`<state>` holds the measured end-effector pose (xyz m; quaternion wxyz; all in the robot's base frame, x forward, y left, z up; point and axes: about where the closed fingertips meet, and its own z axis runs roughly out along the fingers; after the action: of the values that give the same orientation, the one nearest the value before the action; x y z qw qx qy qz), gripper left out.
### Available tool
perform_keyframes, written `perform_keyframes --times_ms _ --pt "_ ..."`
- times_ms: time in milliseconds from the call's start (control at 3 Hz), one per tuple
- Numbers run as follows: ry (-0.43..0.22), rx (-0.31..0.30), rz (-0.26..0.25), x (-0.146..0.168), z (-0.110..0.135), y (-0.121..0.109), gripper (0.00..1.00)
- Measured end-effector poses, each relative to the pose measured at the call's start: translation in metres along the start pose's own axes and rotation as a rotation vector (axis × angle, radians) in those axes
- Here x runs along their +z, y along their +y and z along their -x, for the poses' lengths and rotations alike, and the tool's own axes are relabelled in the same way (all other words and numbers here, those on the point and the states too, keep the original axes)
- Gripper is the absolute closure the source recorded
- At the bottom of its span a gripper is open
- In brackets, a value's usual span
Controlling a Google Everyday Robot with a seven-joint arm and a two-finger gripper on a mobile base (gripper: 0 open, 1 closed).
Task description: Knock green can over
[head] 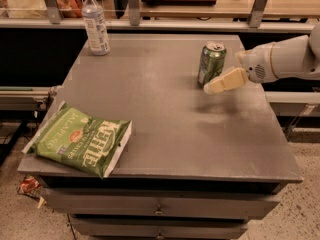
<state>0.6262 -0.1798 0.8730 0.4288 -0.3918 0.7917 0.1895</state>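
Nearest the camera, a green-and-white chip bag (75,141) lies flat on the front left corner of the grey counter (175,134), one edge overhanging slightly. Drawers (160,209) sit below the counter top. Farther back on the right, the arm (290,59) reaches in from the right edge, with the cream-coloured pincer (212,86) angled down and leftward above the surface. The pincer is wide apart. Its tip is just beside the lower right of the green can (211,63); contact cannot be confirmed. The green can stands upright on the right rear of the counter. A clear plastic bottle (95,23) stands upright at the far left corner.
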Motion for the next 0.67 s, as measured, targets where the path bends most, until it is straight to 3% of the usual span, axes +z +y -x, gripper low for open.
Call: perform_keyframes --times_ms 667 --pt "-0.136 0.003 0.112 0.031 0.033 0.042 0.0"
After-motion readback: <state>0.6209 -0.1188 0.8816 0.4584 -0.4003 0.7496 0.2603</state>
